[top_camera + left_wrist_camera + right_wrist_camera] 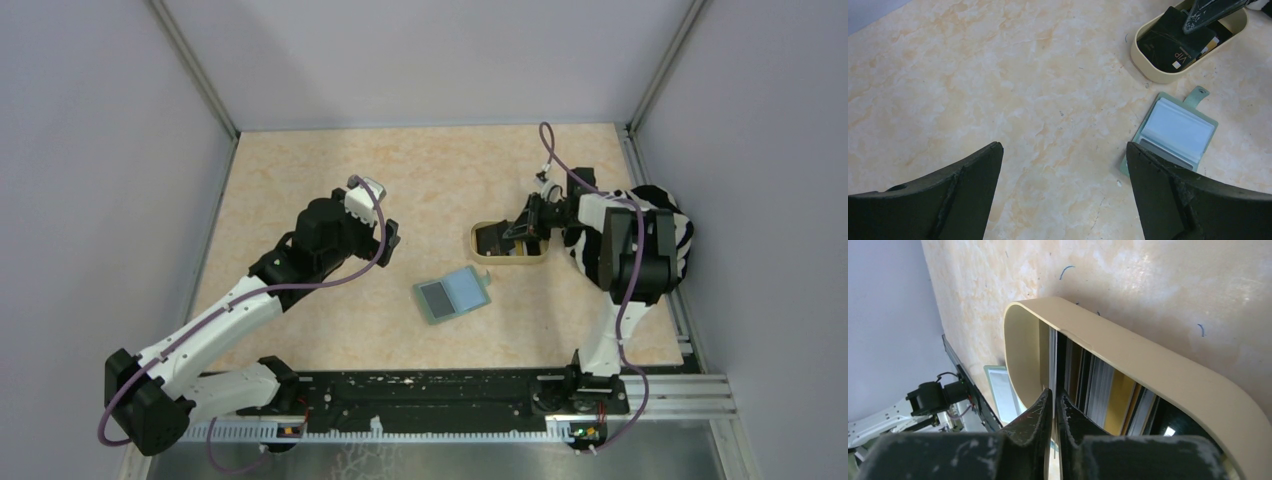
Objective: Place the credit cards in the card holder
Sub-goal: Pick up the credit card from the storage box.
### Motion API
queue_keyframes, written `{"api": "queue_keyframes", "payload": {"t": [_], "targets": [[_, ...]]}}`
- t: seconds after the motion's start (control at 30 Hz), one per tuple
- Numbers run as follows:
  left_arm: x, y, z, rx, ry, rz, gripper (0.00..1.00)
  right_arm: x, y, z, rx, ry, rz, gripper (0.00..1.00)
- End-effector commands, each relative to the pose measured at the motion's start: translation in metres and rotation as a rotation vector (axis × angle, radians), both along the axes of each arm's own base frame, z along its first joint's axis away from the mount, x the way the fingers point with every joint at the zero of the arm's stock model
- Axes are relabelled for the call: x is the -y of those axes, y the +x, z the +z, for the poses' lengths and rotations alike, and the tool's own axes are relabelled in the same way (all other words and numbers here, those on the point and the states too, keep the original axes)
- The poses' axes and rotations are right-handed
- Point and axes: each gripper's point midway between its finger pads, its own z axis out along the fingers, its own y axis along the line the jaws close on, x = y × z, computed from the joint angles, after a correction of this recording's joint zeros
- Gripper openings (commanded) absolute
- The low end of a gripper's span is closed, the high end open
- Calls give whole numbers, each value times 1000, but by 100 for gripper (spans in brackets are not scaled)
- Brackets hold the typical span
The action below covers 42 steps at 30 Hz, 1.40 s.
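Note:
The card holder point(452, 295) lies open on the table, pale blue inside with a dark pocket, also seen in the left wrist view as the card holder point(1175, 132). Black and gold credit cards point(1173, 42) sit in the tan tray point(508, 260). My right gripper point(520, 232) reaches into that tray. In the right wrist view the right gripper point(1054, 391) is shut on the thin edge of one credit card point(1053, 355), beside gold and black cards point(1118, 395). My left gripper point(388, 235) hovers wide open left of the holder, with bare table between the left gripper point(1063, 146) fingers.
The tray rim point(1128, 345) curves around the right fingers. Grey walls close in the table on three sides. The arm bases and a black rail point(450, 395) line the near edge.

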Motion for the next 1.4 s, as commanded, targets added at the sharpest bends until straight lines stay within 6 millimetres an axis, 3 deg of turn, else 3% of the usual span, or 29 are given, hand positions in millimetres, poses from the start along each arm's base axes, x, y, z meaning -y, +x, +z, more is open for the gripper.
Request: {"api": "queue_keyframes", "payload": {"t": [0.0, 0.07, 0.4, 0.7, 1.17, 1.37], "targets": [[2, -1, 4, 10, -5, -17, 99, 12, 17, 25, 106, -44, -27, 4], [2, -1, 4, 9, -4, -17, 99, 15, 19, 25, 115, -66, -34, 0], [2, -1, 3, 4, -5, -19, 99, 34, 22, 39, 165, -122, -69, 0], [4, -2, 3, 0, -12, -29, 99, 50, 22, 67, 248, -100, -91, 0], [6, -3, 4, 14, -28, -40, 99, 27, -5, 132, 453, 168, 45, 0], [20, -8, 5, -12, -111, -75, 99, 17, -18, 153, 486, 279, 72, 0]]}}
